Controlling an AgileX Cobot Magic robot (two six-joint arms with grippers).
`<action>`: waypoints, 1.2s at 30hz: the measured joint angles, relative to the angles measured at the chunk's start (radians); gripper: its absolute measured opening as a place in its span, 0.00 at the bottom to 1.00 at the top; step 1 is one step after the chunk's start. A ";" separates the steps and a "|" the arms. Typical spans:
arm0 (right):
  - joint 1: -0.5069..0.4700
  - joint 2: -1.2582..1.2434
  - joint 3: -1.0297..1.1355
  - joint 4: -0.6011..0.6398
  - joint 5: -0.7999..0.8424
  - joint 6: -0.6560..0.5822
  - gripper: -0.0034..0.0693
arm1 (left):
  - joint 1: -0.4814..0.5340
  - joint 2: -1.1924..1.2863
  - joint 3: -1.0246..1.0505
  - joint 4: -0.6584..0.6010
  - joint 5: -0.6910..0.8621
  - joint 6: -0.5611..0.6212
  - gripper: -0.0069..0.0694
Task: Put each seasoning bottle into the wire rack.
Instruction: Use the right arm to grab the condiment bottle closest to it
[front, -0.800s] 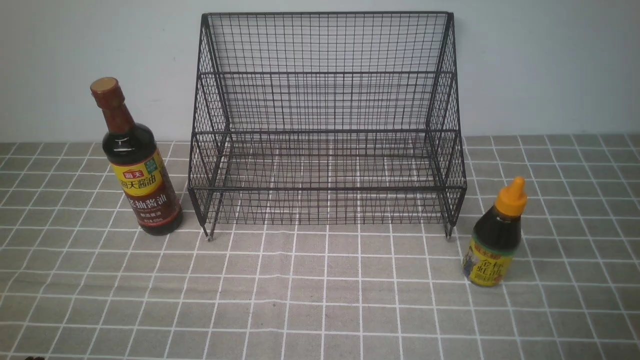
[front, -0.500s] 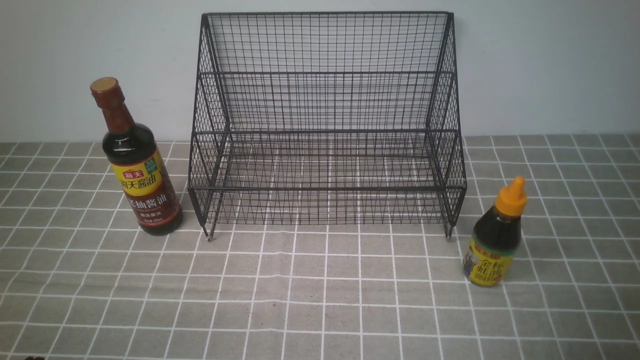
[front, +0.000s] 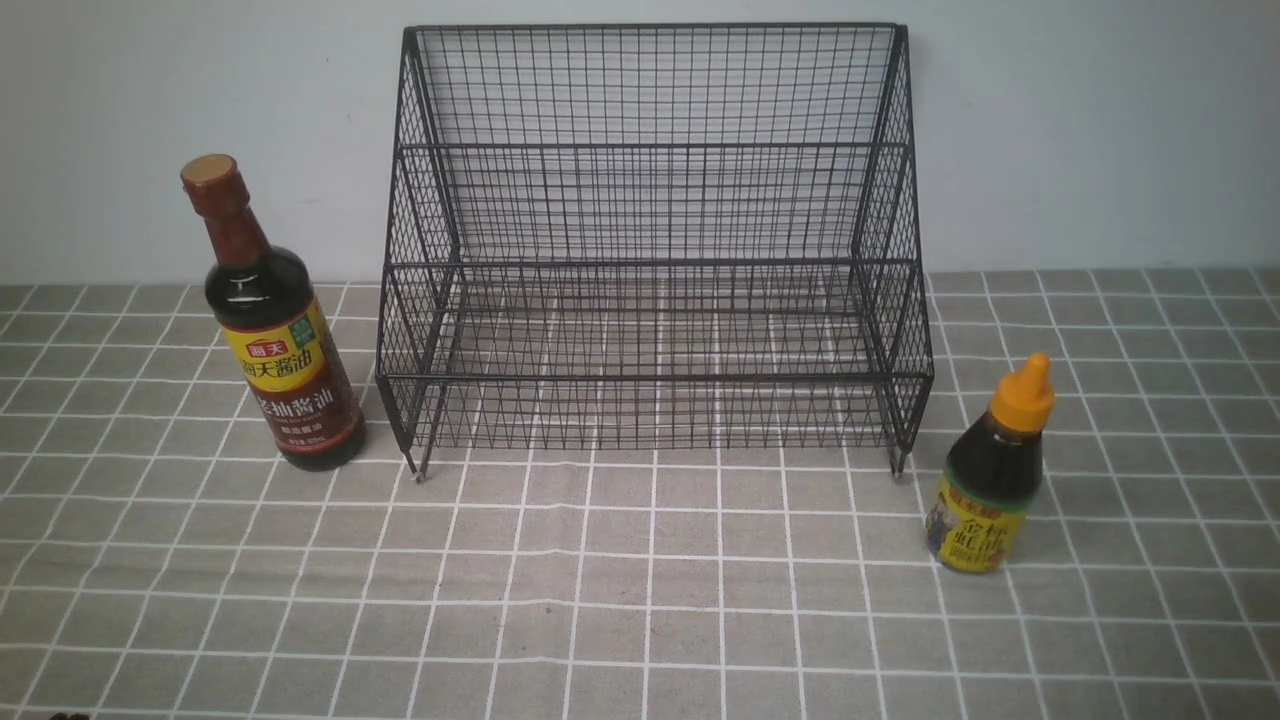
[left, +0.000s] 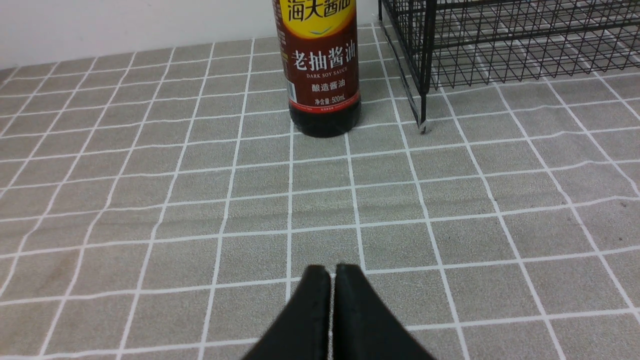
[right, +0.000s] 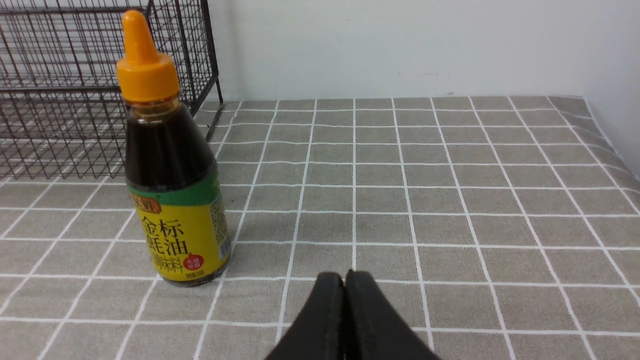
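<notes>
1. A grey tablecloth (front: 640, 600) with white grid lines covers the whole table, and the rack stands on it.
2. The black wire rack (front: 650, 200) stands at the back of the table, in the middle. Its tall back is close to the pale wall, and its low front rail faces the robot. It rests on small feet.
3. The tall bottle (front: 285, 360) stands upright on the cloth, outside the rack, just beside the rack's left side and near its left front foot. A small gap shows between them. It holds dark liquid and has a brown neck wrap and a yellow-and-maroon label.
4. The short bottle (front: 985, 490) also stands upright on the cloth and outside the rack. It is near the rack's right front foot, to the right of it and a little nearer the robot than the front rail. It has an orange nozzle cap and a yellow label.
5. The left gripper (left: 332, 272) is clenched, its black fingers pressed together with nothing between them. It is on the rack's left side, nearer the robot than the tall bottle and well apart from it.
6. The right gripper (right: 345, 280) is clenched in the same way and grasps nothing. It is on the rack's right side, near the short bottle but not touching it.
</notes>
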 joint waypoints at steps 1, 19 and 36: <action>0.000 0.000 0.001 0.002 -0.007 0.002 0.03 | 0.000 0.000 0.000 0.000 0.000 0.000 0.08; 0.001 0.000 0.010 0.473 -0.444 0.134 0.03 | 0.000 0.000 0.000 0.000 0.000 0.000 0.08; 0.001 0.675 -0.783 0.344 0.515 -0.142 0.03 | 0.000 0.000 0.000 0.000 0.000 0.000 0.08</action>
